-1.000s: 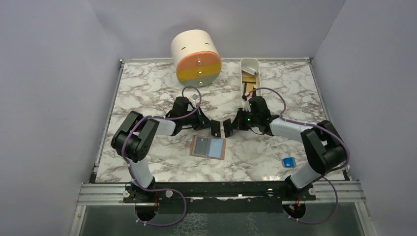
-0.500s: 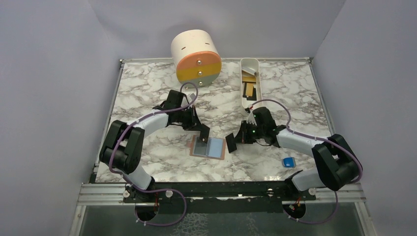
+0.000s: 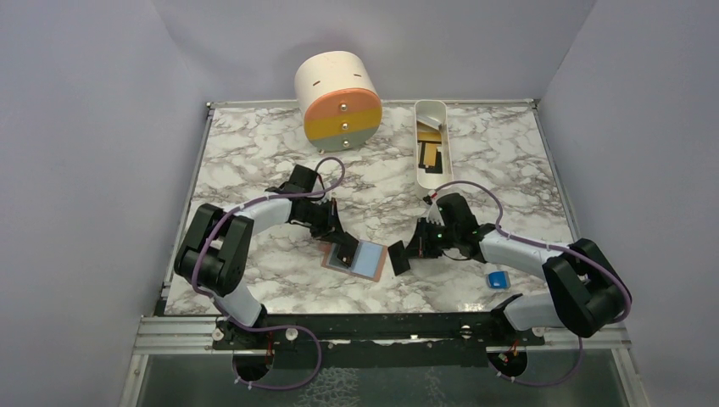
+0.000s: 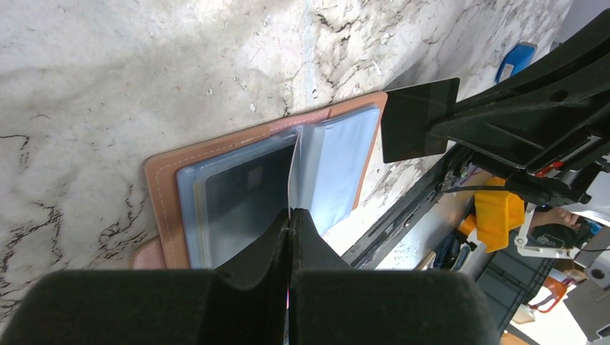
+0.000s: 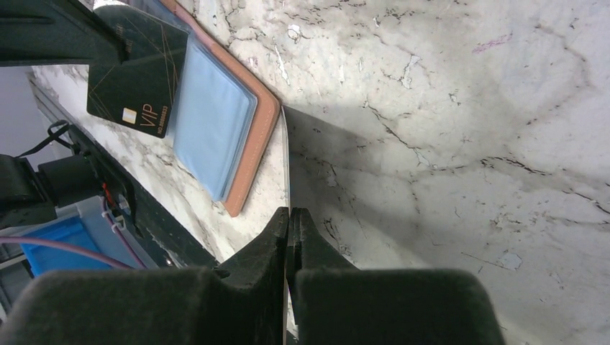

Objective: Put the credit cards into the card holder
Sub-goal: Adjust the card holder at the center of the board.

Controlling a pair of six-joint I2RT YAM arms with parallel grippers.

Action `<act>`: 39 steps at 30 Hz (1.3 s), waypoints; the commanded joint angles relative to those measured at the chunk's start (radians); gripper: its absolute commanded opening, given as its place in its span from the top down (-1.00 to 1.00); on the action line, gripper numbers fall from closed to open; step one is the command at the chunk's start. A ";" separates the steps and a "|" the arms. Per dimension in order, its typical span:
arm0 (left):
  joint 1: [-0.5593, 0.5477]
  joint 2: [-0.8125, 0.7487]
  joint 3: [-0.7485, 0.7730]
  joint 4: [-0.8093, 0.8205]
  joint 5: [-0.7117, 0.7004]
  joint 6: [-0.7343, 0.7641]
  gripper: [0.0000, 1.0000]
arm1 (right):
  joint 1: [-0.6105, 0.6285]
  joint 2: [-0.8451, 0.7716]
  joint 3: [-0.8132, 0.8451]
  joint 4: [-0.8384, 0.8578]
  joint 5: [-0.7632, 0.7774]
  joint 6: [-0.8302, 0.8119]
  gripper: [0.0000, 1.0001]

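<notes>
Inserting stage: my left end effector [image 4: 290, 215] clamps the VIP card [image 5: 137, 72] over the open card holder [image 4: 162, 194], and my right end effector [image 5: 289, 215] pinches a spare card [image 4: 421, 118]. Next, I reckon: tilt and slot it in.

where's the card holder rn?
Top view: the card holder lies open on the marble table, front centre; left gripper holds a credit card over its left page, right gripper another credit card at its right edge.

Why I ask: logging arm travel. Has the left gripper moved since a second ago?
Yes. The left gripper moved nearer, away from the round drawer unit, over the card holder.
</notes>
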 commanded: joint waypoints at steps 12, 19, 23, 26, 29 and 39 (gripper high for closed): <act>0.005 0.029 -0.084 0.106 0.092 0.008 1.00 | 0.010 -0.022 -0.031 0.037 -0.021 0.037 0.98; 0.005 0.046 -0.116 0.154 0.123 -0.004 1.00 | 0.011 -0.063 -0.044 0.013 -0.044 0.066 0.98; 0.005 0.038 -0.114 0.156 0.128 -0.007 1.00 | 0.011 -0.094 -0.059 0.003 -0.043 0.080 0.98; 0.005 0.036 -0.116 0.168 0.138 -0.020 1.00 | 0.010 -0.086 -0.076 0.041 -0.066 0.108 0.98; 0.006 0.032 -0.132 0.199 0.128 -0.054 1.00 | 0.011 -0.073 -0.073 0.081 -0.071 0.134 0.98; 0.005 0.018 -0.222 0.364 -0.020 -0.259 1.00 | 0.011 0.075 0.073 0.133 -0.018 0.121 0.98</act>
